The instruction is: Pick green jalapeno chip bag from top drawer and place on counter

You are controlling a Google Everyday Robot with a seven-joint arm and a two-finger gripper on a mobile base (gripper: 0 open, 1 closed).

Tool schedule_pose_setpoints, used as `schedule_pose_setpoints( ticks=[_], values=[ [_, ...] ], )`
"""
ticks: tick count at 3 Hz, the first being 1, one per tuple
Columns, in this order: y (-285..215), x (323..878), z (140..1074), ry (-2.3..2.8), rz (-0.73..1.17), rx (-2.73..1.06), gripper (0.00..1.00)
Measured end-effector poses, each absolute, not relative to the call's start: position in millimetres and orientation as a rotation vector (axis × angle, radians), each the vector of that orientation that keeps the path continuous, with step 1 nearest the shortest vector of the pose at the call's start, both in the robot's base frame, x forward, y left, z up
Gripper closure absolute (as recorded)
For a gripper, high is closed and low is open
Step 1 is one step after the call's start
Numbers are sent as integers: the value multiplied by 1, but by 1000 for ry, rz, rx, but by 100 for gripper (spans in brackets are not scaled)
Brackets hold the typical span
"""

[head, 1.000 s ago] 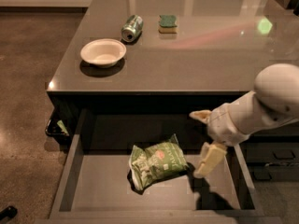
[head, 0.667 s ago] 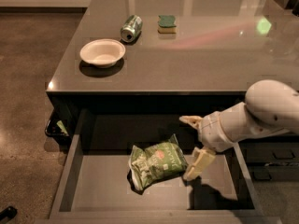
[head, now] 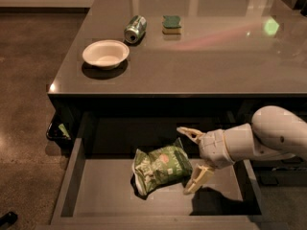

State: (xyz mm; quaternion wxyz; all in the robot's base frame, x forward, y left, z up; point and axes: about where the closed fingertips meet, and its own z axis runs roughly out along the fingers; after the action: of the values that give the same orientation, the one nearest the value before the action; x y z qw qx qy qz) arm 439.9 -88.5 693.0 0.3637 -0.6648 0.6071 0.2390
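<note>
The green jalapeno chip bag, light green and white and crinkled, lies on the flat grey bottom of the open top drawer, near its middle. My gripper is inside the drawer just right of the bag, open, with one finger behind the bag's upper right corner and the other at its lower right edge. The fingers straddle the bag's right end; I cannot tell whether they touch it. The counter stretches above and behind the drawer, glossy and dark grey-brown.
On the counter stand a white bowl at the left, a green soda can lying on its side, and a green-topped yellow sponge. My white arm comes in from the right over the drawer's right side.
My gripper has moved left and down inside the drawer, closing the gap until its open fingers sit around the right end of the bag. The bag has not moved.
</note>
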Motion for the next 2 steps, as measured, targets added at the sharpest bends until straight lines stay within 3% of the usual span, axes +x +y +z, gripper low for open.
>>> schedule_pose_setpoints(
  ticks=[2],
  values=[
    [-68, 445, 663, 1468, 568, -1757, 0]
  ],
)
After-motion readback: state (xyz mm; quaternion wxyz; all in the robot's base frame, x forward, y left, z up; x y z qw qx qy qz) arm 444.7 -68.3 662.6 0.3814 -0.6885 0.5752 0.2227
